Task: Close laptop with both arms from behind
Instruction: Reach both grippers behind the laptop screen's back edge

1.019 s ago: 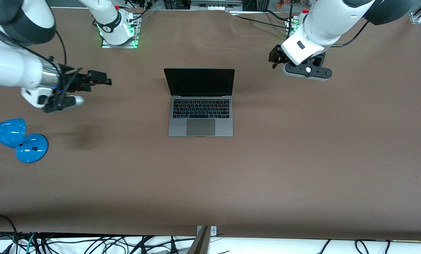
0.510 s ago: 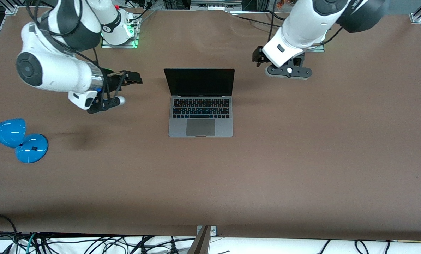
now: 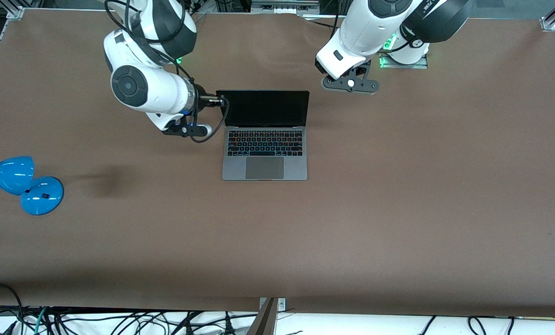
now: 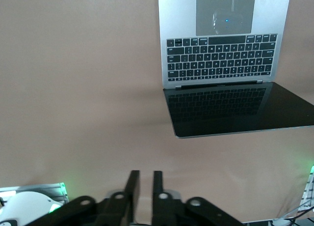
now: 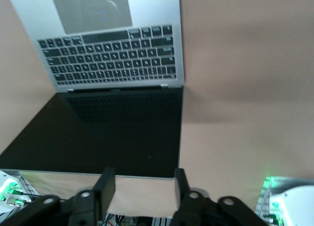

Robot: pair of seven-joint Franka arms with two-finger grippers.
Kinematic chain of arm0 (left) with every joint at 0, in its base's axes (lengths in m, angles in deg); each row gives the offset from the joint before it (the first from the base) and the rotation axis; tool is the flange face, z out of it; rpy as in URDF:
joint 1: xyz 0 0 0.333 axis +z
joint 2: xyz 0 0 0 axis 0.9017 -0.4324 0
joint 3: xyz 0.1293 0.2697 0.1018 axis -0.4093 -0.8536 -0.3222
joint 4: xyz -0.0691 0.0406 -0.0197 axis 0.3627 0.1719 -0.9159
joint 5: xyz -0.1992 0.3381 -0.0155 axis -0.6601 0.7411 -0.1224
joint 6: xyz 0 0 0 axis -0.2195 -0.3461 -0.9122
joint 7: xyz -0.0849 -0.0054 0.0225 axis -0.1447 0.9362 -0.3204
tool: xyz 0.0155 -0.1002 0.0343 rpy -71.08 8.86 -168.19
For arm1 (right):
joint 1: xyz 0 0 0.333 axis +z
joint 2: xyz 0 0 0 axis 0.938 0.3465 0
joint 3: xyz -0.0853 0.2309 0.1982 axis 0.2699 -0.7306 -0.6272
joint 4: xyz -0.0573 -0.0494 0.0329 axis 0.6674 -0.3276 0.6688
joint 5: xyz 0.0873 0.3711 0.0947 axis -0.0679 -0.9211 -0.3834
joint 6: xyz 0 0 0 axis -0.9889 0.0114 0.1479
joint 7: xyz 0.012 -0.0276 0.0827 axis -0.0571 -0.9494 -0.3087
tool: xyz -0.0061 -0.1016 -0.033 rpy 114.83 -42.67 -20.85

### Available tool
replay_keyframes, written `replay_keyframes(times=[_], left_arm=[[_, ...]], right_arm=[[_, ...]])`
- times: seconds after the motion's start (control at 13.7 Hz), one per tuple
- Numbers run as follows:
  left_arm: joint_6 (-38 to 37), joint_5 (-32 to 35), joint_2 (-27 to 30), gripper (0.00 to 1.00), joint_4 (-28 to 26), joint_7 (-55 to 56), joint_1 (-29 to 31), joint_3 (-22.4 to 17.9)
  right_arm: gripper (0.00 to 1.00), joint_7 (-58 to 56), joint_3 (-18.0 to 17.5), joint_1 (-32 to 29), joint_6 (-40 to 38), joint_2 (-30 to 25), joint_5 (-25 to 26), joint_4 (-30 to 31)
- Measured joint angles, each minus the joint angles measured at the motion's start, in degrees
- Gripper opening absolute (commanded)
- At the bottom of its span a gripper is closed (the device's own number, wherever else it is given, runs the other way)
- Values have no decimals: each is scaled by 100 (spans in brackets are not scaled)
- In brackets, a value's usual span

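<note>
The space-grey laptop [image 3: 264,158] lies open in the middle of the table, its black screen [image 3: 263,108] upright and facing the front camera. My right gripper [image 3: 220,99] is open at the screen's top corner toward the right arm's end. In the right wrist view the lid's top edge [image 5: 98,174] lies just off the right gripper [image 5: 142,186]. My left gripper [image 4: 144,186] has its fingers almost together and holds nothing. It hangs over bare table off the screen's other corner; the left arm's wrist [image 3: 340,53] hides it in the front view. The laptop also shows in the left wrist view [image 4: 223,54].
A blue desk lamp [image 3: 21,184] lies near the table edge at the right arm's end. The left arm's base [image 3: 405,58] stands at the table's edge farthest from the front camera. Brown table [image 3: 398,195] spreads round the laptop.
Both arms have swung in toward the laptop. The right gripper came from the right arm's end of the table to the screen's corner. The left gripper moved closer to the screen's other corner.
</note>
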Motion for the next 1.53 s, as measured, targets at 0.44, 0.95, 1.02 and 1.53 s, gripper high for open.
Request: replay_keyframes(times=[0.44, 0.95, 1.02, 1.53], left_arm=[[100, -258, -168, 0, -223, 646, -7, 405], [1001, -341, -547, 0, -896, 1010, -164, 629], [1138, -341, -575, 0, -979, 1059, -201, 631], [1921, -341, -903, 0, -1277, 1360, -408, 633]], right_arm=[[15, 124, -307, 3, -546, 145, -2, 20], [9, 135, -438, 5, -1113, 438, -3, 46], [9, 133, -452, 4, -1116, 497, -3, 52], [9, 133, -633, 13, -943, 730, -3, 68]])
